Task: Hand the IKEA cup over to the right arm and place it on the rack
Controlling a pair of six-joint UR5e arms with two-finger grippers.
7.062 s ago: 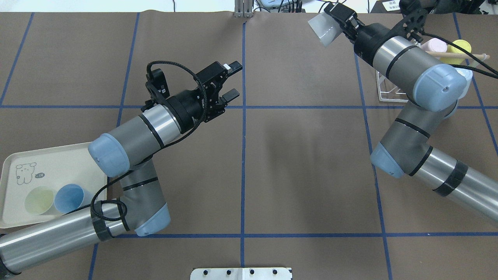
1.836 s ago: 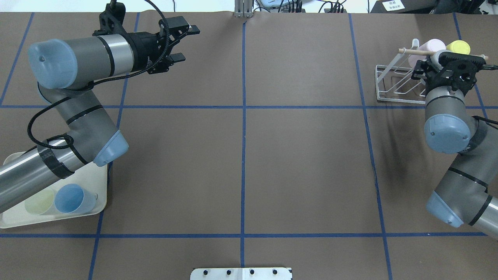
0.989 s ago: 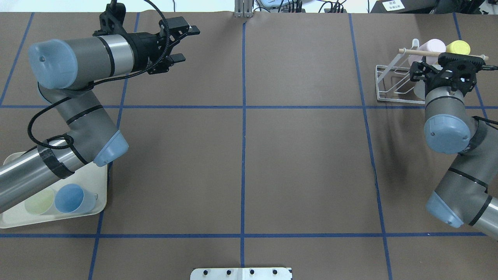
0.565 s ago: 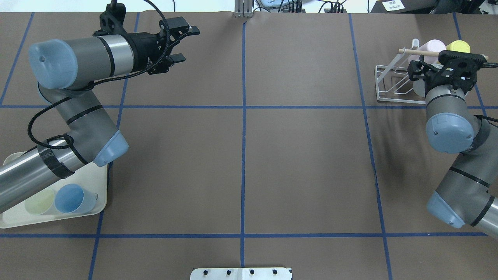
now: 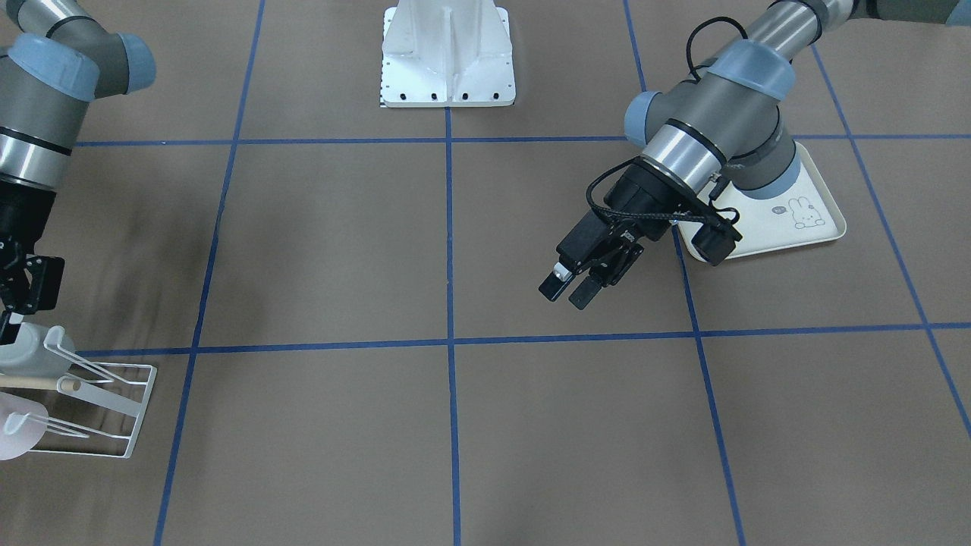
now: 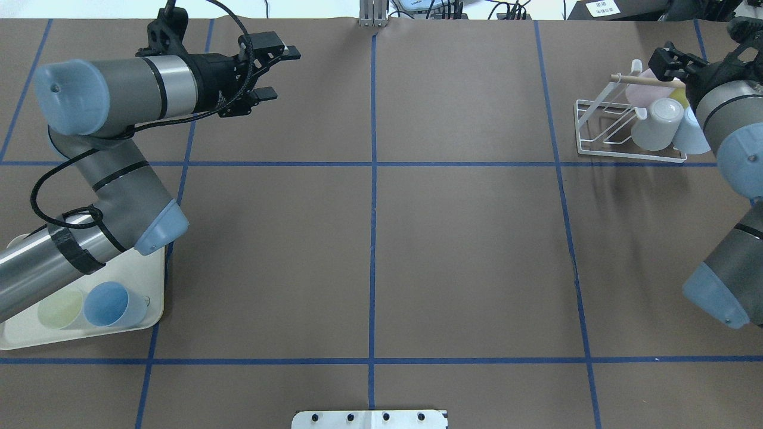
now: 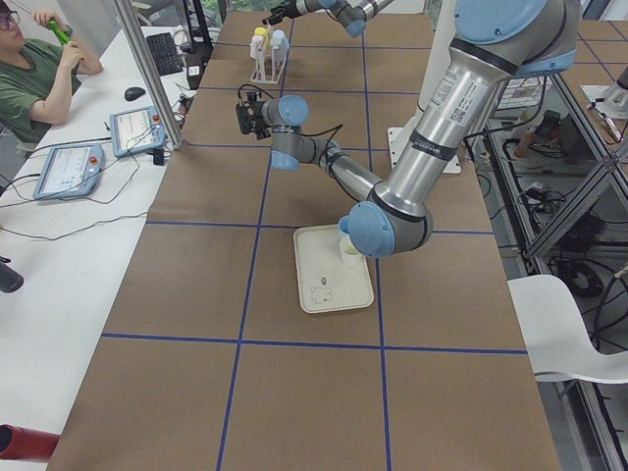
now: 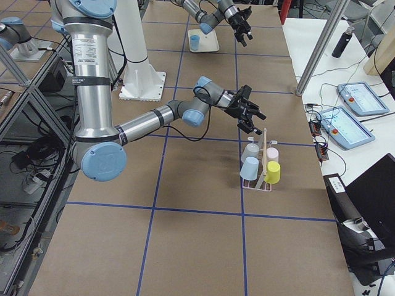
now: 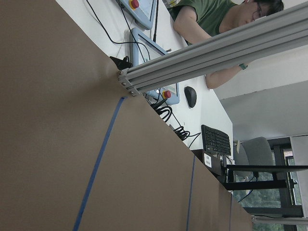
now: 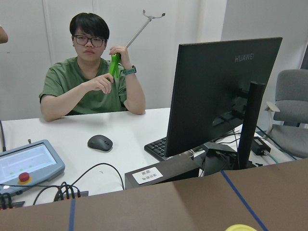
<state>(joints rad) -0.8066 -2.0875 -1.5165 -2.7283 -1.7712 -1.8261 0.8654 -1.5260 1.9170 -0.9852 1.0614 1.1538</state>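
The IKEA cup [image 6: 656,116], pale grey, sits mouth-down on a prong of the white wire rack [image 6: 602,149], under its wooden dowel [image 6: 632,78]. It also shows in the front-facing view, cup [image 5: 30,353] on rack [image 5: 114,447]. My right gripper [image 8: 258,122] hovers just beyond the rack's near end, open, clear of the cup and holding nothing. My left gripper [image 6: 285,72] is far off at the table's back left, open and empty, also seen as the left gripper [image 5: 565,296].
A light blue cup [image 6: 691,134], a pink cup [image 6: 641,92] and a yellow cup [image 8: 273,171] share the rack. The cream rabbit-print tray [image 6: 152,280] at front left holds a blue cup [image 6: 107,304] and a pale green cup [image 6: 59,307]. A person [image 7: 39,78] sits beyond the table.
My right arm has pulled away from the rack and swung to the right, leaving the grey cup on its prong. My left arm shifted toward the back left.
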